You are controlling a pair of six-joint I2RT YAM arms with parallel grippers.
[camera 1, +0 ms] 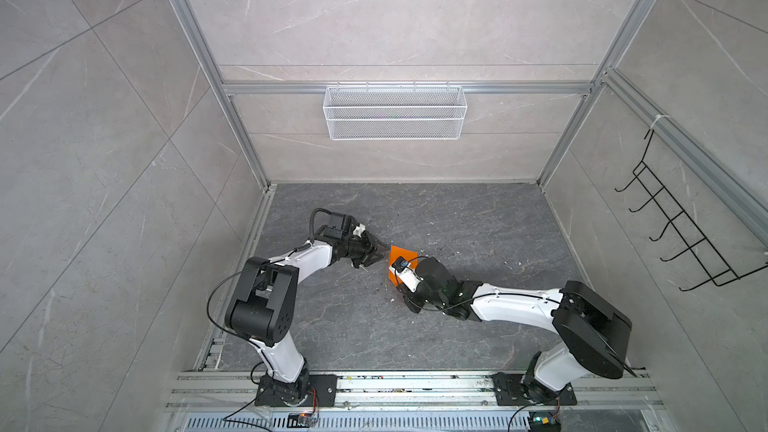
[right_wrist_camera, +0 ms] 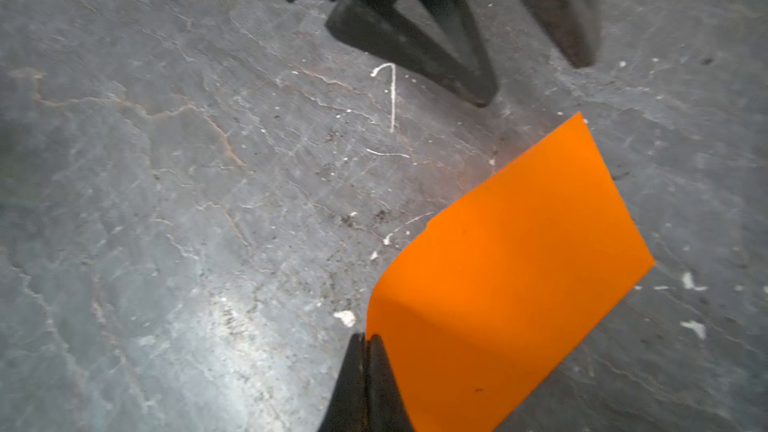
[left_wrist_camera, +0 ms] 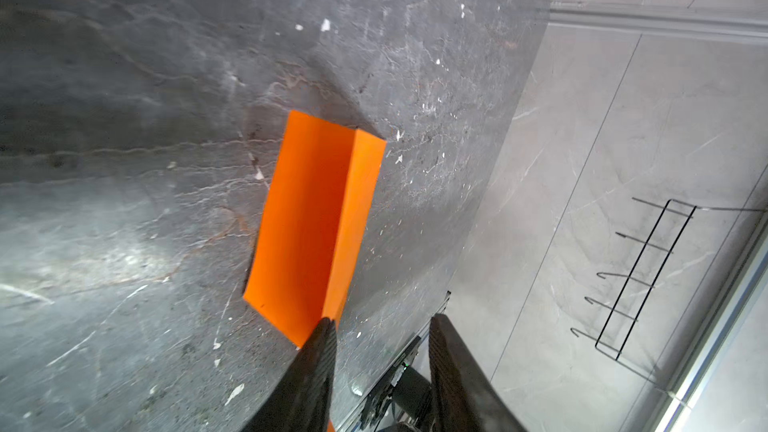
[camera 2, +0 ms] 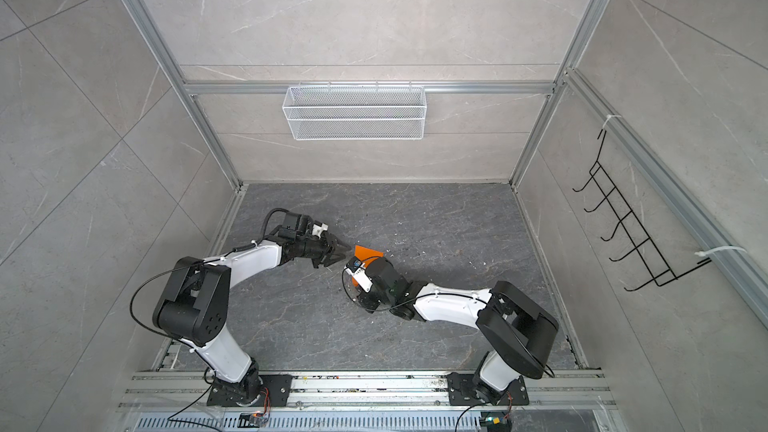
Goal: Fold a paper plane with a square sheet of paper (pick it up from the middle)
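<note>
One fold apparently made: square sheet of paper (camera 1: pixel 398 252), centre of table (camera 1: pixel 478 218), creased, no dart yet. Right gripper (right_wrist_camera: pixel 368 338) pinched on its edge, reaching from four o'clock. Left gripper (left_wrist_camera: pixel 384 322) at nine o'clock, jaws parted, empty. Nose, wing folds remain.

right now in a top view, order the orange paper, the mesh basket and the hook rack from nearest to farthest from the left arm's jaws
1. orange sheet of paper, on the floor beside them
2. white mesh basket, on the back wall
3. black hook rack, on the right wall
</note>
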